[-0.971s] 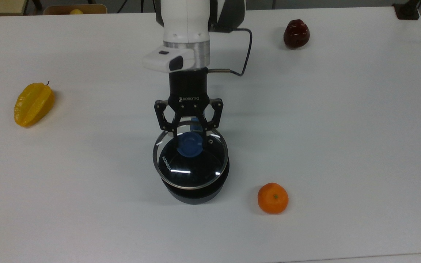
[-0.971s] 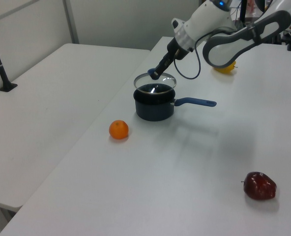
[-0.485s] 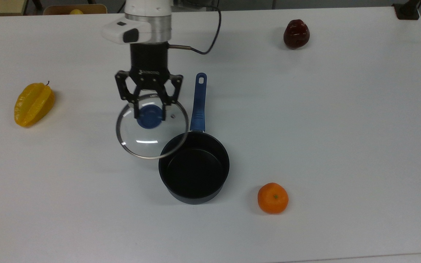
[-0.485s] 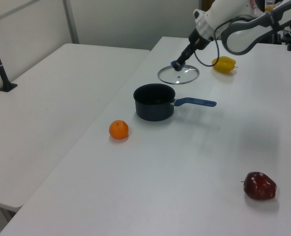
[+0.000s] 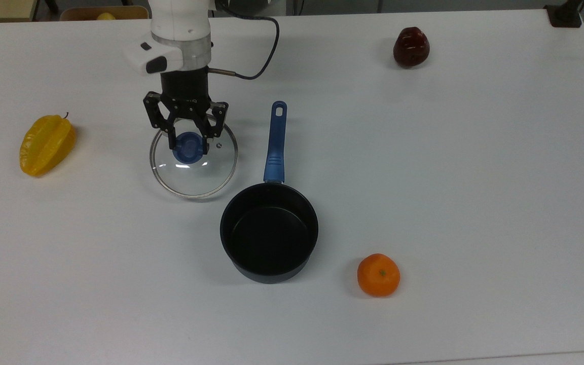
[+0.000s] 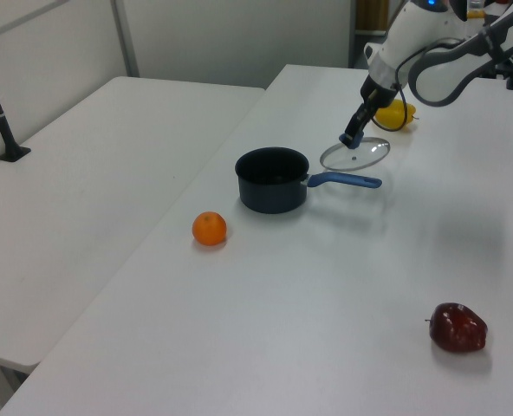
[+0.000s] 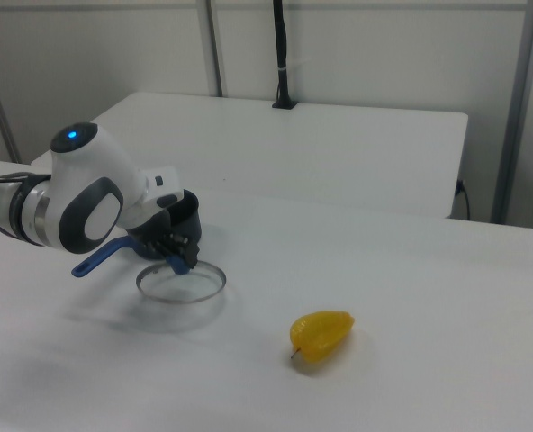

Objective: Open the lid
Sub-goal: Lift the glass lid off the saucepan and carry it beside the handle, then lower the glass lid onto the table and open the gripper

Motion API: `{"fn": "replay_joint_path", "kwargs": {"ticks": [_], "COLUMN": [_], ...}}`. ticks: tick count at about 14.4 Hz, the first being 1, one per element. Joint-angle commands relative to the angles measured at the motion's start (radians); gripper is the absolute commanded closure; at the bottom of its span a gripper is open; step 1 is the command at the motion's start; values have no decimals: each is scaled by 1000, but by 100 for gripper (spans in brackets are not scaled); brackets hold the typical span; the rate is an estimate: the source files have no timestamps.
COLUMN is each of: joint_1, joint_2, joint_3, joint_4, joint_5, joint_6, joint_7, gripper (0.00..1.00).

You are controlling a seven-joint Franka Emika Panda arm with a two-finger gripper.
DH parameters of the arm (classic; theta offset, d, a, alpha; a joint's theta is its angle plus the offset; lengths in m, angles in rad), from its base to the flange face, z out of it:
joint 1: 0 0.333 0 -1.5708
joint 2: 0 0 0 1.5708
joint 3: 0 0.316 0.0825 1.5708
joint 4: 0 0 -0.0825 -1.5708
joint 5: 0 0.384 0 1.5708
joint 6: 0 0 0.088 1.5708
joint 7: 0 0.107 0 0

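White table (image 5: 474, 177) under the top view: gripper (image 5: 188, 147) pinching the blue knob of the lid (image 5: 193, 175), off the saucepan (image 5: 269, 238) and toward the top view's left of its blue handle; starfruit (image 5: 46, 144) far left, orange (image 5: 378, 275) and dark red fruit (image 5: 410, 46) right. Left view: lid (image 6: 360, 157) tilted, held just beyond the saucepan (image 6: 272, 178) handle. Right view: lid (image 7: 182, 283) low over the table, starfruit (image 7: 321, 335) well apart.

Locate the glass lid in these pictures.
In the top view, the lid is off the saucepan, held by its blue knob in the gripper, to the left of the pan's blue handle, with the yellow fruit farther left.
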Motion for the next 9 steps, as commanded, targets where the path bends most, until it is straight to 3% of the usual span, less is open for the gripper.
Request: {"fn": "replay_joint_path", "kwargs": {"ticks": [1,5,8,9], "joint_1": [5,5,5,5], "joint_2": [16,51,59,59], "joint_3": [2,2,2,2], "joint_4": [-1,2,2,2], "joint_5": [-14,-15,-14,-14], "joint_6": [-4,8,5,-1], "joint_7": [-27,-29,-27,-27], "gripper": [65,61,48,36]}}
